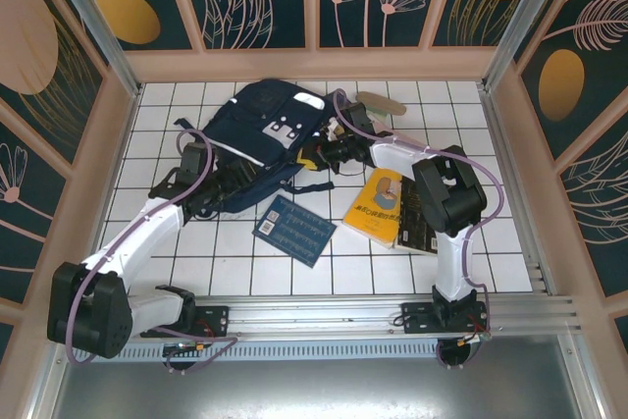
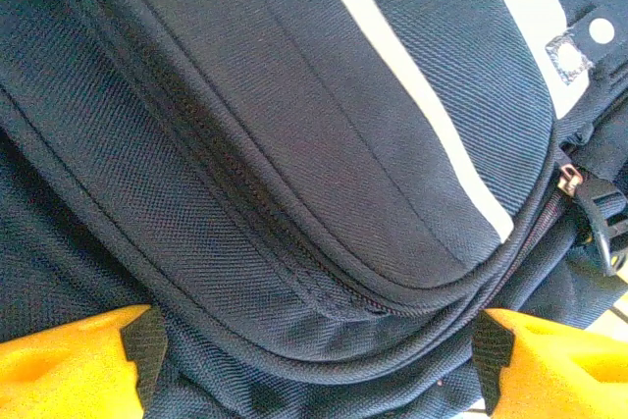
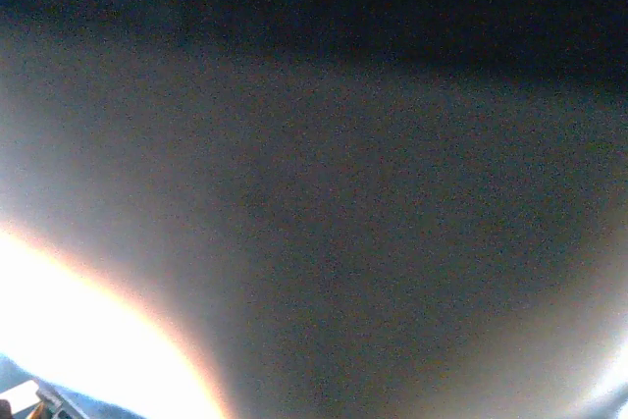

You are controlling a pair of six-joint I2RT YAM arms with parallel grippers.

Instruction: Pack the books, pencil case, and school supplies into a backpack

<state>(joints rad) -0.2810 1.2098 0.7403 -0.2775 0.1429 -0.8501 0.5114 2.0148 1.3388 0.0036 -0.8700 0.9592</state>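
The navy backpack (image 1: 257,134) lies at the back centre of the table, with its white stripe (image 2: 412,95) crossing the left wrist view. My left gripper (image 1: 218,186) is at the backpack's near left side. It is open, its orange fingertips (image 2: 108,355) wide apart over the backpack's fabric (image 2: 245,193). My right gripper (image 1: 316,154) is at the backpack's right edge and is shut. Whether it holds anything is hidden. The blue book (image 1: 291,230), the yellow book (image 1: 378,205) and the black book (image 1: 417,223) lie flat in front. A tan oval piece (image 1: 381,103) lies behind the right arm. The pencil case is hidden.
The right arm's forearm (image 1: 402,156) stretches leftward above the yellow book. In the right wrist view there is a dark blur with a pale glow (image 3: 69,340) at the lower left. Patterned walls enclose the tiled table (image 1: 491,242) on three sides.
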